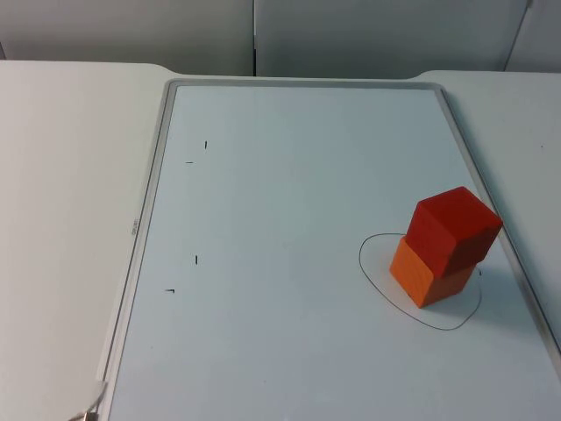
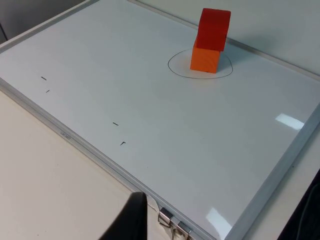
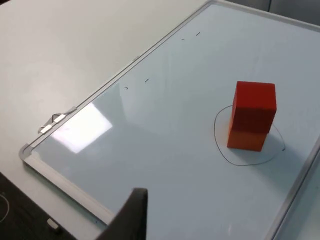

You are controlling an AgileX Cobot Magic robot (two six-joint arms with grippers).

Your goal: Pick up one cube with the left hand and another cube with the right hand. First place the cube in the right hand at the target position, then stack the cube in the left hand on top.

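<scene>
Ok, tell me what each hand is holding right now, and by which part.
Nothing is held. The red cube sits stacked on the orange cube inside the drawn circle on the whiteboard, with no hand touching either.

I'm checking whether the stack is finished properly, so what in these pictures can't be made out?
- Left gripper: one fingertip shows, cut off by the picture edge; open or shut unclear.
- Right gripper: likewise.
- Orange cube: its top is hidden under the red cube.
- Drawn outline: partly covered by the cubes.
</scene>
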